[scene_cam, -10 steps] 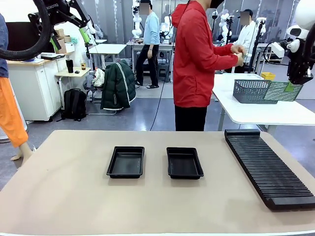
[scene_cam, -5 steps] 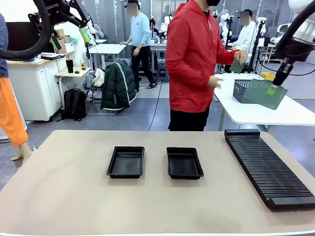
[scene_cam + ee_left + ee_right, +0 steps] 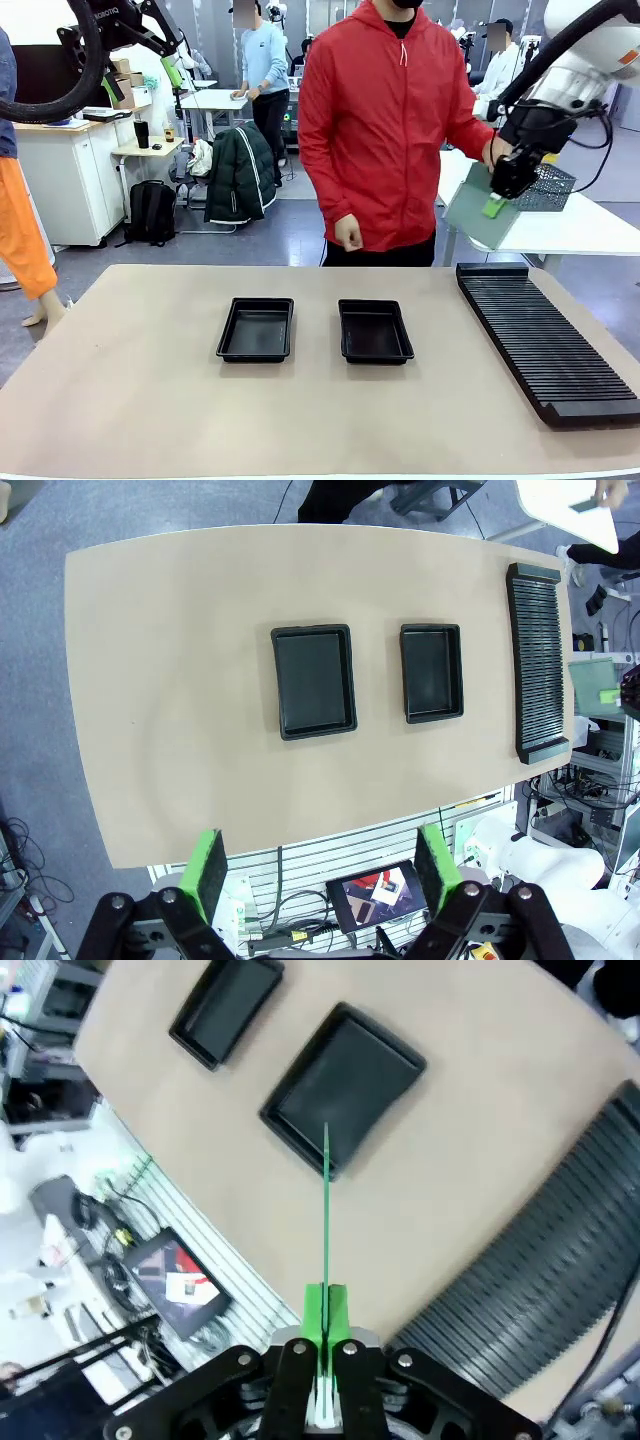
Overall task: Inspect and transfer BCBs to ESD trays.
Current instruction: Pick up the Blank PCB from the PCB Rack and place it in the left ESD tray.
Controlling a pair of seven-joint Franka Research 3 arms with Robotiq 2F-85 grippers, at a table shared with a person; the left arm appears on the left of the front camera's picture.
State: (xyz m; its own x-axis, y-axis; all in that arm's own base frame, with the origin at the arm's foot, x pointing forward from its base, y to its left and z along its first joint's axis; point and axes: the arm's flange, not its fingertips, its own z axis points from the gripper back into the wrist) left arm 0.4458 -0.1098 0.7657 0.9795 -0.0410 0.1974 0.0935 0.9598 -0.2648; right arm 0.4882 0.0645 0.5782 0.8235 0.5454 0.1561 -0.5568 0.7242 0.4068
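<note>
A green BCB (image 3: 472, 214) hangs tilted in the air above the far end of the ribbed rack, with my right gripper (image 3: 493, 206) shut on its edge. From the right wrist camera the BCB (image 3: 326, 1195) is edge-on, a thin green line rising from the closed green pads (image 3: 326, 1312). Two black ESD trays (image 3: 256, 329) (image 3: 374, 331) lie side by side at mid-table with nothing in them. My left gripper (image 3: 140, 78) is held high at the upper left, open; its green pads (image 3: 207, 873) stand far apart.
A long black ribbed rack (image 3: 545, 340) runs along the table's right side. A person in a red jacket (image 3: 385, 130) stands at the far edge, one hand near my right gripper. A grey mesh basket (image 3: 553, 188) sits on the white side table behind.
My right arm has swung the BCB from over the side table leftward and down, to above the rack's far end. The person has turned to face the table. The left arm has stayed put.
</note>
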